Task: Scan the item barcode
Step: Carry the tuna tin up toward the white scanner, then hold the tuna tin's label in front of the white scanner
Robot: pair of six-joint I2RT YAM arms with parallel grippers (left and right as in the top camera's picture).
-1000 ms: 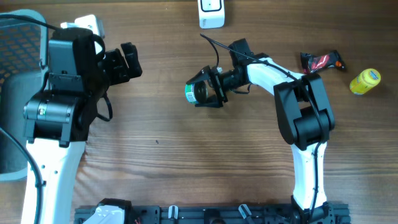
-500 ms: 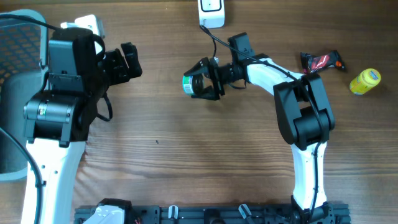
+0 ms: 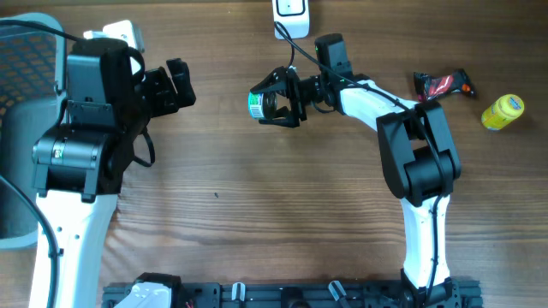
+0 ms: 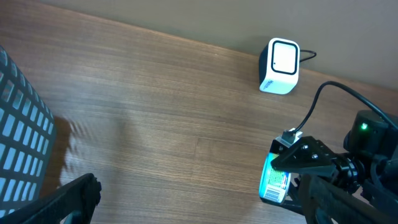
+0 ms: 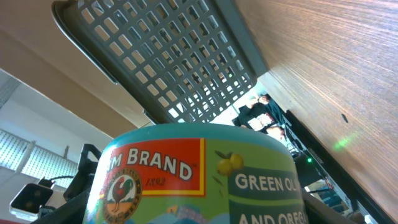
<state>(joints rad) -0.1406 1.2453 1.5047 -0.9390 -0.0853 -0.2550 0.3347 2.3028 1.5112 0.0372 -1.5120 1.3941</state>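
Observation:
The item is a green olive can (image 3: 258,104) with a red brand label, held on its side above the table with my right gripper (image 3: 274,97) shut on it. It hangs just below and left of the white barcode scanner (image 3: 291,17) at the far edge. In the left wrist view the can (image 4: 275,180) shows its barcode, with the scanner (image 4: 280,66) beyond it. The can (image 5: 199,180) fills the lower part of the right wrist view and hides the fingers. My left gripper (image 3: 175,85) stands open at the left, with nothing in it, its fingers (image 4: 71,198) wide apart.
A grey mesh basket (image 3: 26,60) sits at the far left, also seen in the right wrist view as the basket (image 5: 168,56). A red and black packet (image 3: 443,84) and a yellow bottle (image 3: 503,111) lie at the right. The right wrist camera's cable (image 4: 323,93) runs near the right arm.
My right gripper has carried the can towards the far edge and slightly left, closer to the scanner. The left arm has not moved.

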